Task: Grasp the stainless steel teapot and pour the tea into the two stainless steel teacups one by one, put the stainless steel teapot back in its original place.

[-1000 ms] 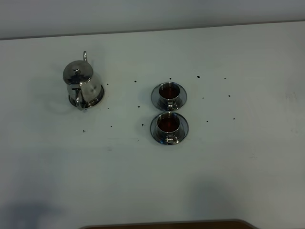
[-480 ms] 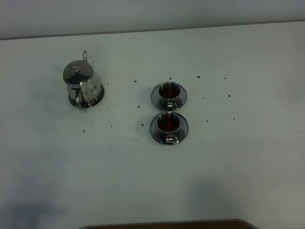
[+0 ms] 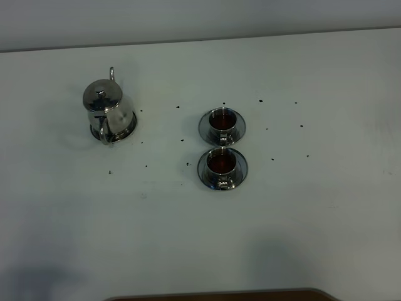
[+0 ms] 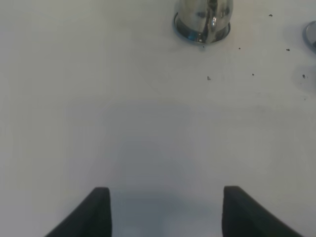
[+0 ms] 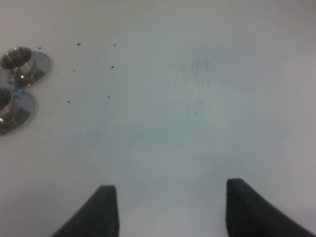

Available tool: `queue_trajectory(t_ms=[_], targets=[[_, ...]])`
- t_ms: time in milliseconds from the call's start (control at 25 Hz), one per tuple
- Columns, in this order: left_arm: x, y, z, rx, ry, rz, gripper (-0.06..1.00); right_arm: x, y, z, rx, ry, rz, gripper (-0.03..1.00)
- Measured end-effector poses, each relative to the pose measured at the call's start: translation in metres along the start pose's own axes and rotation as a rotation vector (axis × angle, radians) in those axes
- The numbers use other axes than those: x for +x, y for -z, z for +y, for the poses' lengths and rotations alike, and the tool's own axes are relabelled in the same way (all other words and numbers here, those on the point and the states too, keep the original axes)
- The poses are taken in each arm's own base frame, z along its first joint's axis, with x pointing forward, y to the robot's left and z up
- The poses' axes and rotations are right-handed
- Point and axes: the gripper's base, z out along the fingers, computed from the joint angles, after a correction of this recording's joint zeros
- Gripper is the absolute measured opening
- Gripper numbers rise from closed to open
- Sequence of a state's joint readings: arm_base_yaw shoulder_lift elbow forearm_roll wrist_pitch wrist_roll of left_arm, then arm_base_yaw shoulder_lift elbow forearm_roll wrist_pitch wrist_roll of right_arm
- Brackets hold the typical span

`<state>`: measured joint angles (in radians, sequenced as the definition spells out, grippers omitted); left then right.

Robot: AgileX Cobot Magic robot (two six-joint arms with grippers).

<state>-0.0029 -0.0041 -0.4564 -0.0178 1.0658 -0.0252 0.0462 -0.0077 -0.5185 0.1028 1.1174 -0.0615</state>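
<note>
The stainless steel teapot (image 3: 105,106) stands upright on its round steel disc (image 3: 128,125) at the left of the white table; its lower body (image 4: 203,19) also shows in the left wrist view. Two stainless steel teacups, one farther (image 3: 221,121) and one nearer (image 3: 220,163), sit on saucers mid-table, each holding dark reddish-brown tea (image 3: 220,162). The right wrist view catches both cups (image 5: 19,58) (image 5: 4,98) at its edge. My left gripper (image 4: 165,210) is open, well short of the teapot, with nothing between its fingers. My right gripper (image 5: 170,210) is open over bare table, away from the cups.
Small dark specks (image 3: 178,107) are scattered over the white table (image 3: 313,207) around the cups and teapot. A brown edge (image 3: 219,295) runs along the table's near side. Neither arm shows in the exterior high view.
</note>
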Motion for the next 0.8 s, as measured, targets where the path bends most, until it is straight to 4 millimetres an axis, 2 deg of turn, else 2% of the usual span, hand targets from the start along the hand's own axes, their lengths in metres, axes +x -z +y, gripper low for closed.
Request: queue_trajectory(t_ms=[800], targets=[[0.0,0.0,0.0,0.0,0.0,0.0,0.54,0.0,0.0,0.0,0.0,0.0,0.0,0.48]])
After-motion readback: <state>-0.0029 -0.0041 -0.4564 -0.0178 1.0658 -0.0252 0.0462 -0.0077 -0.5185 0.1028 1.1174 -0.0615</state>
